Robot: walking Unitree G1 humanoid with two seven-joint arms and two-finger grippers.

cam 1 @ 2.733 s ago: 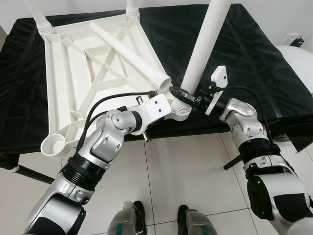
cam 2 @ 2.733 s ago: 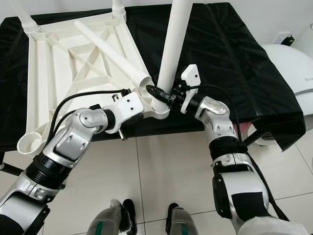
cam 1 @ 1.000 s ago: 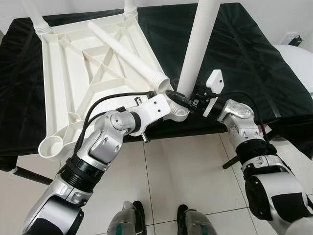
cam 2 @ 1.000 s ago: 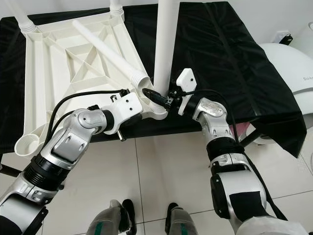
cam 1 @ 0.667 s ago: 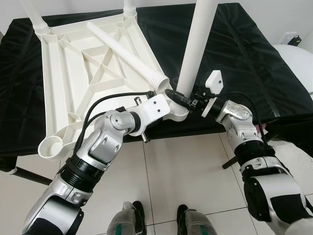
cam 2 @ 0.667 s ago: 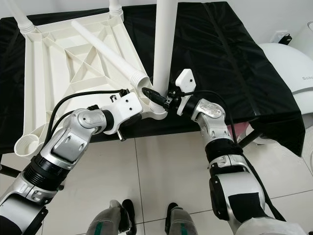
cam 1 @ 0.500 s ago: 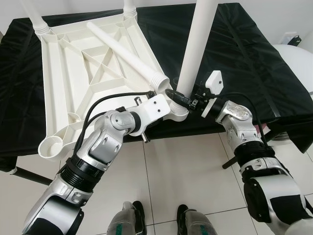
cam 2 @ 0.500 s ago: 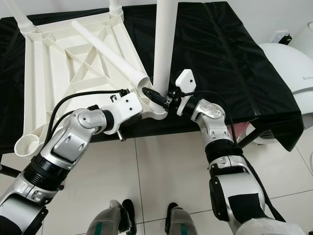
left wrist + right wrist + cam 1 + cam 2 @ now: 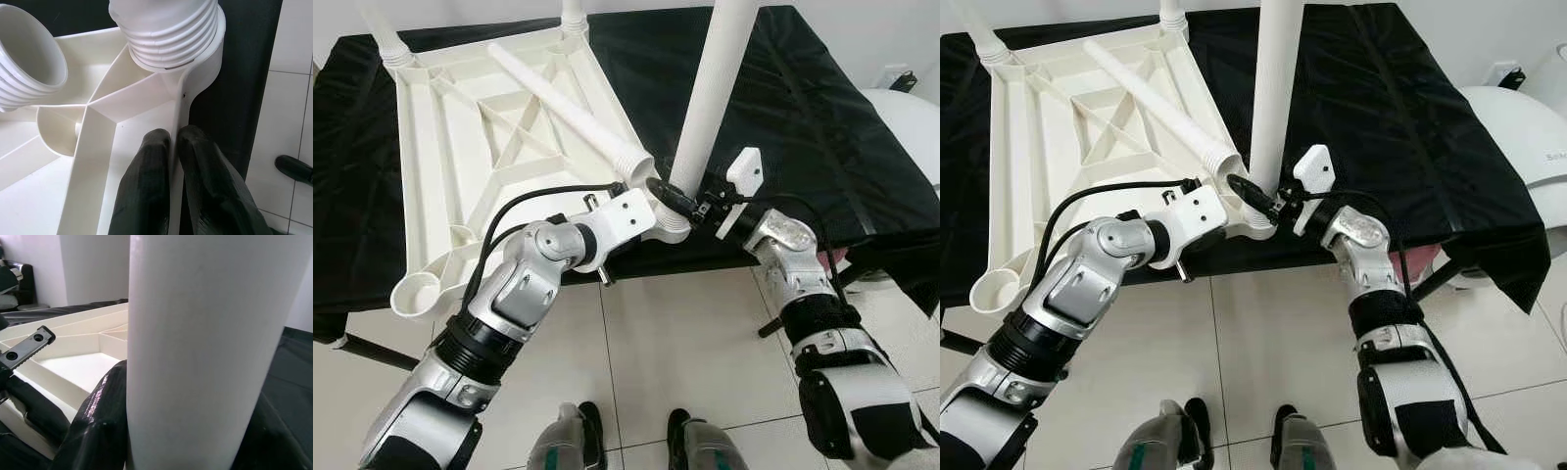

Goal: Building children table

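A white plastic table top (image 9: pixel 460 147) lies upside down on the black-draped table (image 9: pixel 822 117). Two legs stand in its far corner sockets, and a loose leg (image 9: pixel 568 108) lies across its ribs. A fourth leg (image 9: pixel 710 98) stands nearly upright in the near right corner socket (image 9: pixel 674 227), its threaded end (image 9: pixel 171 29) seated in the ring. My right gripper (image 9: pixel 683 201) is shut on this leg just above the socket, one finger (image 9: pixel 98 416) wrapping it. Beside that socket, my left gripper (image 9: pixel 171 142) is shut on the table top's rim.
The near left corner socket (image 9: pixel 419 294) hangs over the table's front edge with nothing in it. A white rounded appliance (image 9: pixel 911 127) stands at the right. Tiled floor and my feet (image 9: pixel 573 441) are below, and a black table strut (image 9: pixel 372 348) runs at the lower left.
The held leg leaned further to the right 2.7 s ago and now stands nearer upright in the socket. My right forearm has shifted only slightly. The left gripper has kept its grip.
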